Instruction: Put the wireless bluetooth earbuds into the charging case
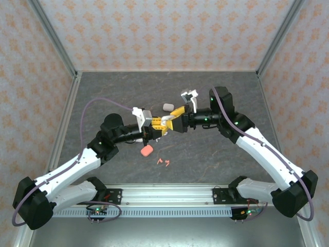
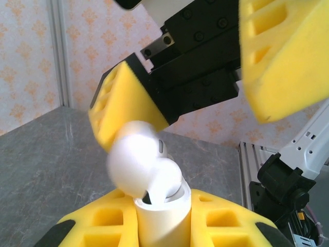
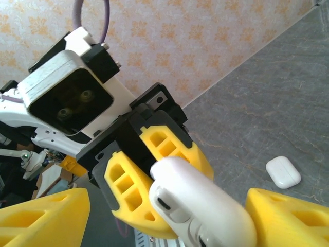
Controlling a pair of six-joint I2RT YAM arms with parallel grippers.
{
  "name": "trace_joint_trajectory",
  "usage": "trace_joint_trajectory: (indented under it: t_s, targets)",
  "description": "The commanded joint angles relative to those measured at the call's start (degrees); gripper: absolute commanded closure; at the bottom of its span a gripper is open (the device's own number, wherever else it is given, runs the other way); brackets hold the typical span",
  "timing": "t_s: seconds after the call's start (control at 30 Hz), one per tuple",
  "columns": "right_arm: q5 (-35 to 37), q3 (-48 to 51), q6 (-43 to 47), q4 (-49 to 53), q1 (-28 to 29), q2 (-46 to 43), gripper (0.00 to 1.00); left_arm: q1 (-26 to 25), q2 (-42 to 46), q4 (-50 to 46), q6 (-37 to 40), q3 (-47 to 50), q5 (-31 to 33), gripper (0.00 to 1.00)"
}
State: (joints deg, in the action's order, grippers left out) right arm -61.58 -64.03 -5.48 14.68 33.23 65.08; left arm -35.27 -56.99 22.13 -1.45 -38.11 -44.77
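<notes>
Earbuds first: two salmon-pink earbuds [image 1: 159, 161] lie on the table [image 1: 216, 149] nearest the arm bases, with the pink case [image 1: 146, 151] just to their left and a touch farther. Past those, mid-table and up off the surface, your left gripper [image 1: 158, 126] is clamped on the white charging case [image 2: 162, 221], with its lid [image 2: 134, 165] open. Your right gripper [image 1: 176, 114] has its jaws spread, a yellow pad [image 2: 121, 110] on each side of that lid, gripping nothing. A white bud sits inside. My take: hold the left dead steady, don't knock the lid shut, and send the right down for a bud, pinching the stem so it drops in straight. Farther back, a spare white case [image 1: 167, 106] lies closed.
</notes>
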Motion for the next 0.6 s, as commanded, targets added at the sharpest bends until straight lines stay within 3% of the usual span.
trace_joint_trajectory:
  t_s: [0.0, 0.23, 0.57]
  targets:
    - [-2.8, -2.7, 5.1, 2.7, 0.4, -3.2, 0.21, -0.2, 0.5, 0.4, 1.0, 0.1, 0.3, 1.0]
    - [5.5, -2.5, 7.6, 9.3, 0.4, -5.8, 0.2, -0.2, 0.0, 0.0, 0.9, -0.4, 1.1, 1.0]
    - [41.7, 2.0, 1.7, 10.9, -3.5, -13.9, 0.14, -0.1, -6.9, -9.6, 0.9, -5.0, 10.7, 1.0]
